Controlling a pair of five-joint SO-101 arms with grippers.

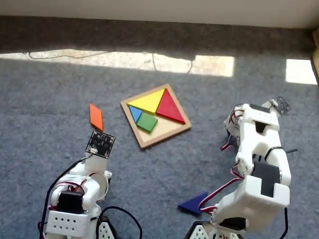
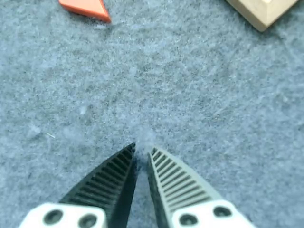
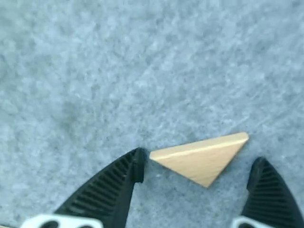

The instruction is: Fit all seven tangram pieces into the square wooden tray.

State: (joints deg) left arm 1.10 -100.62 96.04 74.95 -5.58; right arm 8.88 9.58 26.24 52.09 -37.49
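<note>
The right gripper (image 3: 199, 158) stands open, straddling a plain wooden triangle (image 3: 202, 153) that lies flat on the carpet (image 3: 95, 71), roughly three o'clock from the tray (image 1: 169, 130). The triangle looks thin, light, stiff and smooth, so it may slip unless pinched across its edges mid-body. The left gripper (image 2: 142, 152) is closed on nothing, at eight o'clock from the tray.

Plain wood triangle (image 3: 202, 156) is seen flat between parted tips of right gripper (image 3: 198, 165); orange parallelogram (image 2: 85, 8) is noted ahead of left gripper (image 2: 142, 152).

The carpet (image 1: 50, 124) looks fuzzy and matt, the tray (image 1: 168, 132) smooth pale wood, the left claw (image 2: 142, 150) ribbed plastic.
</note>
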